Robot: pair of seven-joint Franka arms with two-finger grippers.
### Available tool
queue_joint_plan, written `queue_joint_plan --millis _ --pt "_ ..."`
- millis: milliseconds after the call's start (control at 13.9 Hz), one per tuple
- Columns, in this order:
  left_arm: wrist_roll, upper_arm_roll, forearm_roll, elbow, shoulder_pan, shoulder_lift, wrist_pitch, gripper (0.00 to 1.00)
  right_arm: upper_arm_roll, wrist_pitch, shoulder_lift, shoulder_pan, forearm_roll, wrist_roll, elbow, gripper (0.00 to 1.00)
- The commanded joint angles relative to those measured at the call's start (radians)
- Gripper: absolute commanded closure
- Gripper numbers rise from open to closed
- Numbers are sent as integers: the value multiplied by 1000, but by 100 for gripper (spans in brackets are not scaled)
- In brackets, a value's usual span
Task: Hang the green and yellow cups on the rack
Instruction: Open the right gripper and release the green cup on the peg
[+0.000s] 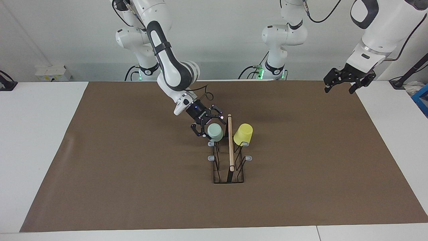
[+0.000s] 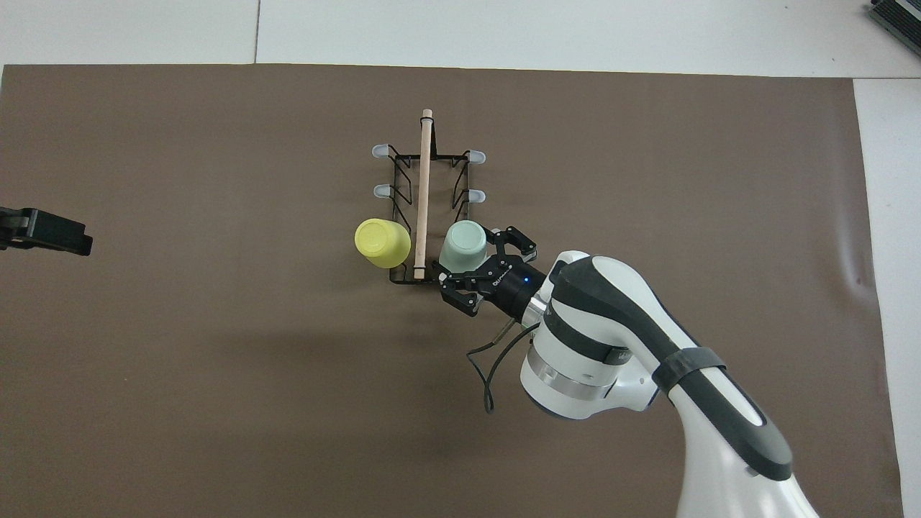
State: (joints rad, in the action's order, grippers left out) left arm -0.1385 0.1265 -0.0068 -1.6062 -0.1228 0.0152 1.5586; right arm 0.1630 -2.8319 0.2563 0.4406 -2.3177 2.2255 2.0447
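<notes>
Brown matting [image 1: 133, 187] covers most of the white table [image 1: 40, 134], with wide bare stretches across the lower half and both side thirds of the facing frame. At centre stands the rack [image 1: 230, 160], the yellow cup [image 1: 243, 134] and the green cup [image 1: 215, 132] hung mouth-down on its uppermost pegs, either side of the wooden bar. The right gripper [image 1: 207, 125] sits just beside the green cup, fingers spread and released. The left gripper [image 1: 344, 83] waits at upper right, over the mat's edge, fingers spread, holding nothing.
</notes>
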Motion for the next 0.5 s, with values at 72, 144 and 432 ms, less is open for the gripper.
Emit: queue_joint_plan --millis 72,144,432 --pt "16 2 19 -20 -8 19 11 0 9 -18 -32 -14 66 -7 28 0" --pt "14 2 19 -20 -8 19 11 0 9 -20 -43 -14 66 -9 43 0" --pt "16 2 19 -20 -8 19 11 0 9 -80 -74 -19 168 -10 46 0"
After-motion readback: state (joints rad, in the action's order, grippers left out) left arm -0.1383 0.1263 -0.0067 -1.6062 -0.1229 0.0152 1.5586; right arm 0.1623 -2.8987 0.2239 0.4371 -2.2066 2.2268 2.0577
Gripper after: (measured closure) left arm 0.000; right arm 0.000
